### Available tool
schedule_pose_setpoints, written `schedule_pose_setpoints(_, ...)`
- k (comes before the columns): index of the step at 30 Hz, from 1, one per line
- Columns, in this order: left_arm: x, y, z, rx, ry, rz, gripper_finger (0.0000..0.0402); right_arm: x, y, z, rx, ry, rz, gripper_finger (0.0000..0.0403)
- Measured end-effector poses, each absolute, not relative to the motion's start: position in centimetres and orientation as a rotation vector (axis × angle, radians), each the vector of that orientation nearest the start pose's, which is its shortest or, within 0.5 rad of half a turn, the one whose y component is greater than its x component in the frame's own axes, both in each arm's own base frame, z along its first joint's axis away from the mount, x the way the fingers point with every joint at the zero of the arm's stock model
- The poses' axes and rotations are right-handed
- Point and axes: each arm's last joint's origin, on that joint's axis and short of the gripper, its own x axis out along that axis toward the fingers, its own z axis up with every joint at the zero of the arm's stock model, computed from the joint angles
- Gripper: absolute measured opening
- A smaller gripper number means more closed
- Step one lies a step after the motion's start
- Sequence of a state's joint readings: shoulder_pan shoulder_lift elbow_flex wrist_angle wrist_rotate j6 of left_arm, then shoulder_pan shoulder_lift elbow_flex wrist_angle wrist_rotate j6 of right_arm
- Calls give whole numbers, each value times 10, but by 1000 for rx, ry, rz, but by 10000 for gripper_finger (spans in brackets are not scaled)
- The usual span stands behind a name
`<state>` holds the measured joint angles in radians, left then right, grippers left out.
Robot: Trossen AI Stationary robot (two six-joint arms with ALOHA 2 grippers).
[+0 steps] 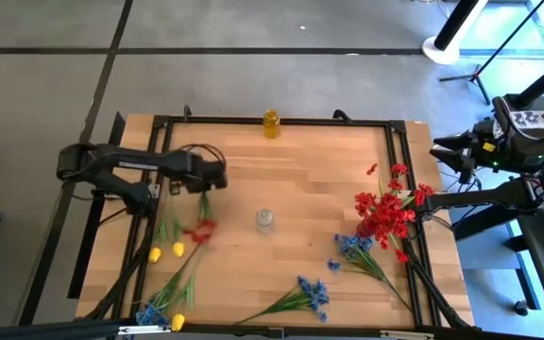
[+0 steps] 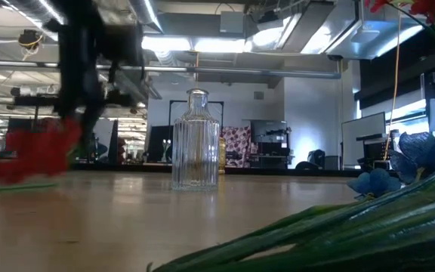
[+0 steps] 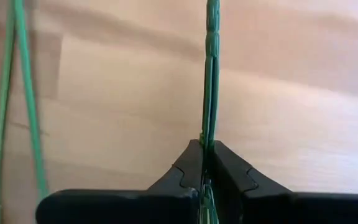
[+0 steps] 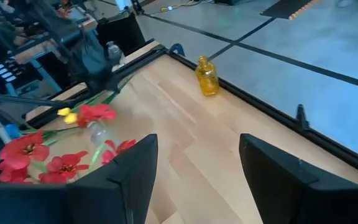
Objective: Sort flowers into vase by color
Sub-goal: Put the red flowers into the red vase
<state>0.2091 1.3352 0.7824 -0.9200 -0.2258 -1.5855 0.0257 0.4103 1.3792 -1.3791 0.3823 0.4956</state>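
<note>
My left gripper [image 3: 205, 146] is over the table's left half [image 1: 213, 179] and is shut on the thin green stem of a red flower. That flower's blossom [image 1: 199, 231] shows as a red blur in the low view [image 2: 32, 155]. A clear glass vase [image 1: 264, 220] stands at the table's middle [image 2: 195, 143]. A yellow vase [image 1: 271, 123] stands at the far edge. Other red sprigs [image 1: 385, 212] stand upright on the right, and blue ones [image 1: 352, 247] lie there. My right gripper [image 4: 197, 168] is open and waits beyond the table's right edge [image 1: 447, 156]. My left gripper pinches the red flower's green stem [image 3: 207, 134] between its two shut fingers. The stem runs off to one side, across the fingers. The blossom end [image 1: 199, 231] lies toward the near edge, low over the wood; whether it touches the table I cannot tell.
Yellow buds [image 1: 166, 251] and green stems lie near the table's left edge. A blue flower [image 1: 149, 314] and a yellow bud [image 1: 177, 322] lie at the near-left corner, and another blue sprig [image 1: 312, 293] near the front middle. A black frame [image 1: 399, 132] rims the table.
</note>
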Motion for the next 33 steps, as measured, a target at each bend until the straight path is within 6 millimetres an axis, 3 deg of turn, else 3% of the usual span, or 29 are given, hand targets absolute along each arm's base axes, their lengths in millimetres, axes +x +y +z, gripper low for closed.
schedule_pose_setpoints(5,218,61,268,-1050,472,1323,12,-42,-12,417,327,215,-422,225)
schedule_pose_setpoints(11,229,72,368,-604,179,1177,11,-27,-16,443,366,-25,-543,225)
schedule_pose_setpoints(14,232,77,406,-396,108,1104,10,-8,-16,453,386,-64,-560,225)
schedule_pose_setpoints(18,238,77,447,-92,5,927,10,33,-15,461,408,-43,-566,225)
schedule_pose_setpoints(21,240,74,464,158,-42,813,10,67,-14,465,449,-37,-570,225)
schedule_pose_setpoints(25,247,74,471,469,-26,784,10,107,-13,473,538,-112,-556,225)
schedule_pose_setpoints(33,281,82,450,1125,269,720,10,162,-17,481,856,-288,-462,225)
